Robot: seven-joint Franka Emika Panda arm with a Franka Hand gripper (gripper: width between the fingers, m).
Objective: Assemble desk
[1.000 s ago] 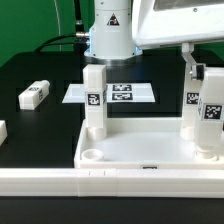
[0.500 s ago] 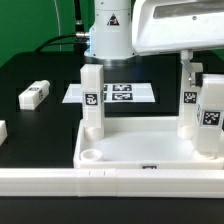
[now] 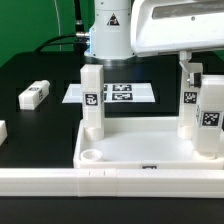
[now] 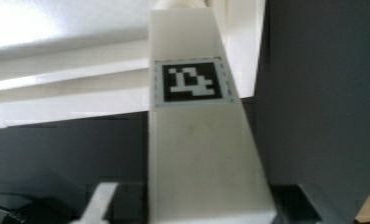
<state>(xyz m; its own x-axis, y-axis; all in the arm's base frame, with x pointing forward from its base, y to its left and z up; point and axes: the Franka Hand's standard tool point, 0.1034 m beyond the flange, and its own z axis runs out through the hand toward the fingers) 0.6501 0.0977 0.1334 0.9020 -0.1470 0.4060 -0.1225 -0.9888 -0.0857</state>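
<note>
Your gripper (image 4: 196, 205) is clenched on a desk leg. In the wrist view the held leg (image 4: 200, 140) fills the gap between the two fingers (image 4: 105, 205), which sit against its opposite sides. Its black-and-white tag (image 4: 191, 82) faces the camera.

Read the exterior view as a clock face centred on the tabletop (image 3: 140, 150). The tabletop lies flat on the black table (image 3: 40, 130), rim up. At its ten o'clock corner the left leg (image 3: 93, 105) stands upright. At the eight o'clock corner you see a round socket (image 3: 90, 156) with nothing in it.

At two o'clock the far right leg (image 3: 189, 115) stands upright. Just beside it, toward three o'clock, stands the near right leg (image 3: 212, 135), also upright and partly cut off by the frame edge. The gripper's white body hangs over these two at one o'clock, with a dark finger reaching down by their tops. From this view you can tell that the near right one is the held leg.

Off the tabletop, a loose leg (image 3: 35, 94) lies on its side on the table out past ten o'clock, well apart from the tray. At nine o'clock a white part (image 3: 3, 130) is too cut off to name. The marker board (image 3: 125, 92) lies at twelve o'clock, beyond the rear rim. The long white border rail (image 3: 60, 182) runs along six o'clock, just beside the front rim.
</note>
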